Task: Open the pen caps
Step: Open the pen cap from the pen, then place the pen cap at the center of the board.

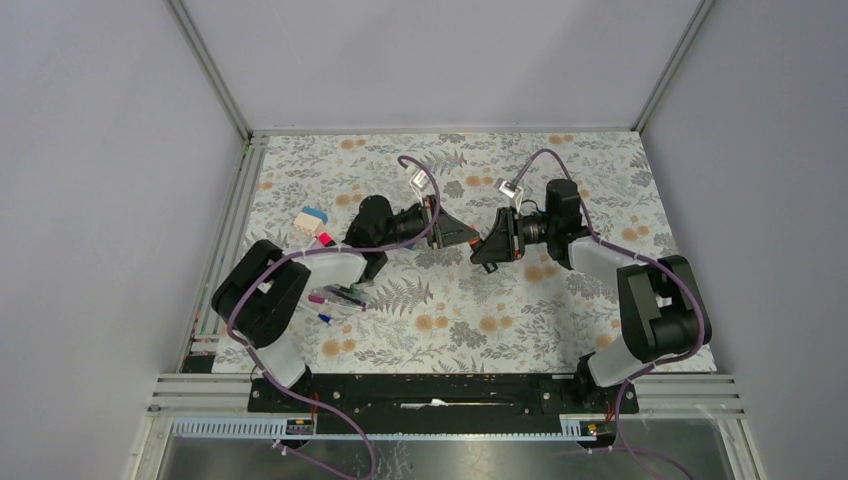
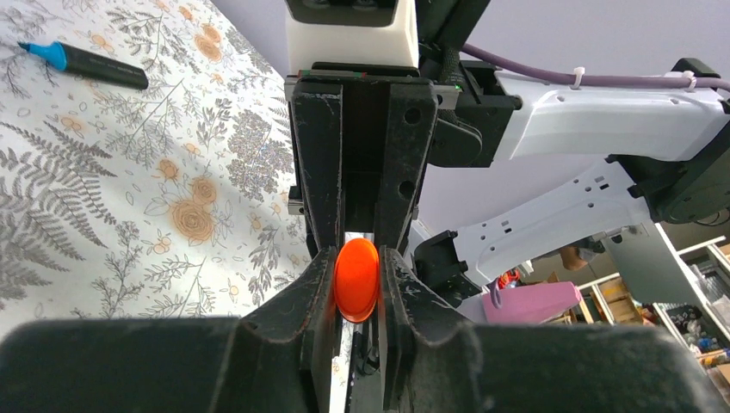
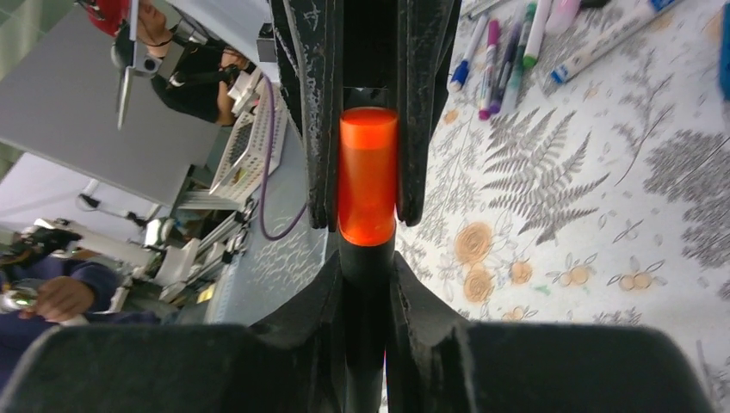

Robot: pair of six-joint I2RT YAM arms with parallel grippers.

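My two grippers meet tip to tip above the middle of the table, the left gripper [image 1: 466, 237] facing the right gripper [image 1: 487, 247]. In the left wrist view the left gripper [image 2: 357, 288] is shut on an orange pen cap [image 2: 357, 280], seen end-on, with the right gripper's fingers [image 2: 320, 163] just beyond it. In the right wrist view the right gripper [image 3: 368, 280] is shut on the pen's black barrel [image 3: 368, 267]. The orange cap [image 3: 368, 176] sits on the barrel's end between the left gripper's fingers [image 3: 312, 112]. Cap and barrel look joined.
Several capped pens [image 1: 338, 297] lie on the floral table at the left, also in the right wrist view [image 3: 501, 47]. A blue-and-grey block [image 1: 313, 219] lies behind them. A black pen with a bare blue tip [image 2: 86, 65] lies on the table in the left wrist view.
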